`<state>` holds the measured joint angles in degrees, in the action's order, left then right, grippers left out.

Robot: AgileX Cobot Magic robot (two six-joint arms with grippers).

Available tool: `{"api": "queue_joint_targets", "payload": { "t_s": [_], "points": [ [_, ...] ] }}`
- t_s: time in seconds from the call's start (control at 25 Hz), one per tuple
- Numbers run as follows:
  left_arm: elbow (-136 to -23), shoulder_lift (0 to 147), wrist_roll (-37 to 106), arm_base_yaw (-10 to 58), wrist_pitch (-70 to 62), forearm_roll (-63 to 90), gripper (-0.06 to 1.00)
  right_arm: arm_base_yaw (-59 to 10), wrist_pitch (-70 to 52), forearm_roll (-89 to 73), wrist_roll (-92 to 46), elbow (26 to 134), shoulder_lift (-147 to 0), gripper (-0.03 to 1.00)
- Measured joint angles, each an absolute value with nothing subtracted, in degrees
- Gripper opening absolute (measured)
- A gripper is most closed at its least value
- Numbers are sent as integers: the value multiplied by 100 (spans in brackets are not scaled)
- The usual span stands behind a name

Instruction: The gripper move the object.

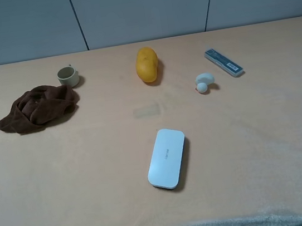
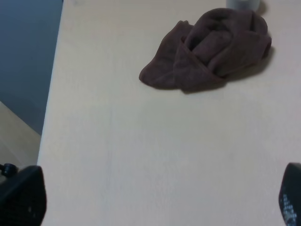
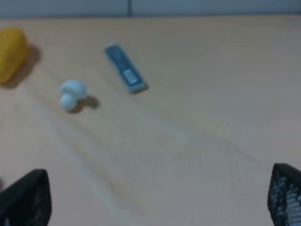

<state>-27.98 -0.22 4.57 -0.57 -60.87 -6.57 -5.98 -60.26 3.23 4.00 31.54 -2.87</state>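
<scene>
A: Status of each gripper?
B: You see left gripper [image 2: 155, 197] and right gripper [image 3: 155, 197] with fingers spread apart, holding nothing.
A: Object location?
B: White case [image 1: 167, 158] lies mid-counter [image 1: 268, 147], 6 o'clock of yellow fruit [image 1: 146, 64].

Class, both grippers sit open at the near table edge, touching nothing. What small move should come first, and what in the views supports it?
Probably ease the left gripper forward toward the brown cloth. Its fingers are spread wide and empty, the cloth lies straight ahead in its wrist view, and the bare table between them holds no obstacle. Which object is meant is unstated, so this is a guess.
</scene>
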Motion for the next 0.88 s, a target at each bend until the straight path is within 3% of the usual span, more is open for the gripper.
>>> {"api": "queue_joint_targets", "payload": {
  "t_s": [0.2, 0.88],
  "points": [
    [-2798, -22, 457, -57, -6087, -657, 99, -311, -5962, 323, 400, 2860, 27, 69],
    [-2798, -22, 457, -57, -6087, -657, 99, -297, -5894, 323, 400, 2859, 33, 69]
  ]
}}
